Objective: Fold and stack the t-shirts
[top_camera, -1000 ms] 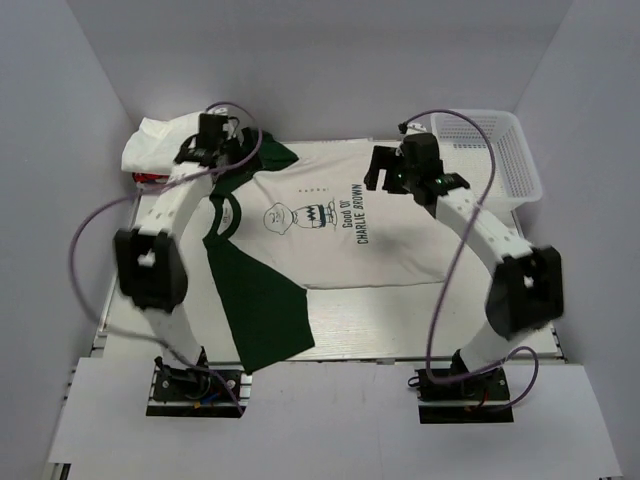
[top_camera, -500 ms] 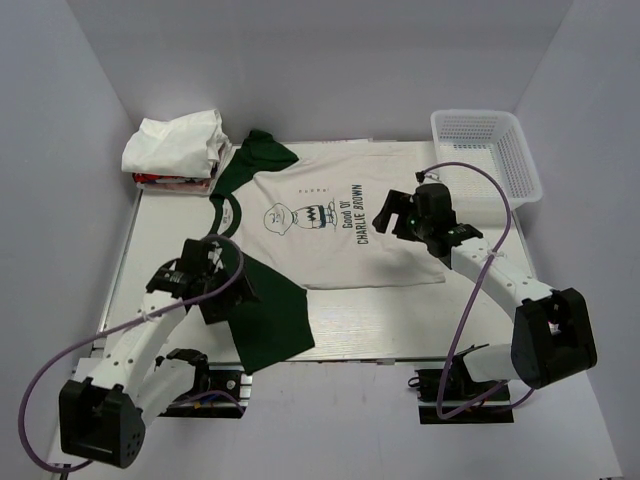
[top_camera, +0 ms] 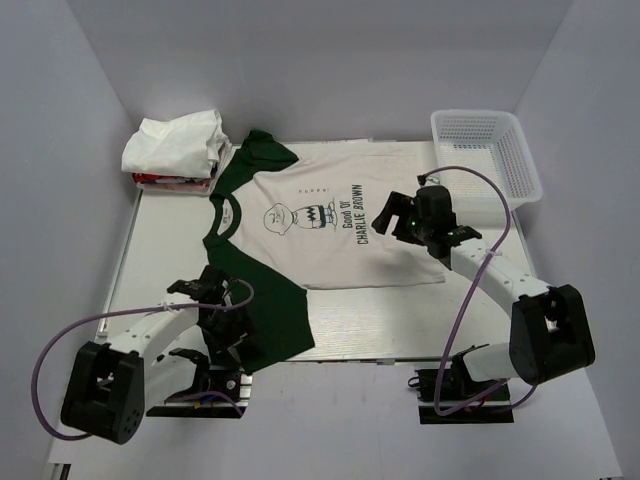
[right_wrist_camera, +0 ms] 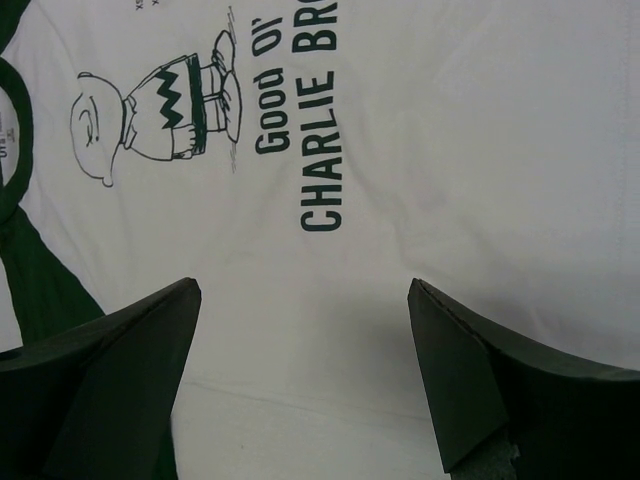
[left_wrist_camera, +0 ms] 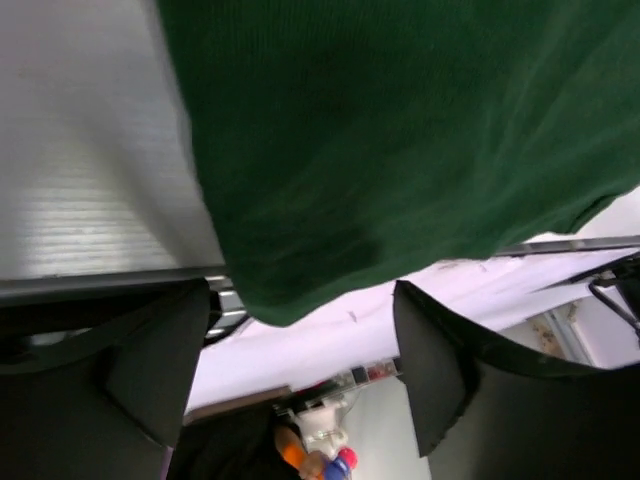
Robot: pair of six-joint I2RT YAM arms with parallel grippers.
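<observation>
- Large off-white shirt (top_camera: pixel 330 262) lies spread flat on the bench (top_camera: pixel 400 330), print up. Its long axis runs crosswise, with the collar on the left arm's side and the hem end on the right arm's side.
- Near dark green sleeve (top_camera: pixel 270 310) runs down to the bench's near edge, and its hem hangs just past that edge. The coming fold likely turns on this part.
- Left end effector (left_wrist_camera: pixel 300 305) is much the nearer to it. The sleeve hem sits directly ahead, in the gap between its fingers (left_wrist_camera: pixel 150 370), and does not look pinched. The fingers are spread wide and hold nothing.
- Left arm is folded low along the near edge, wrist aimed in at the sleeve.
- Right end effector (top_camera: pixel 397 215) hangs over the shirt body, lettering (right_wrist_camera: pixel 320 140) ahead of it. It is spread and empty; it does not touch the cloth.
- Folded stack (top_camera: pixel 175 150) of white and red shirts lies far beyond the left end effector, well apart from both.
- Likely next: left closes on the hem and carries the sleeve away from itself, onto the body.
</observation>
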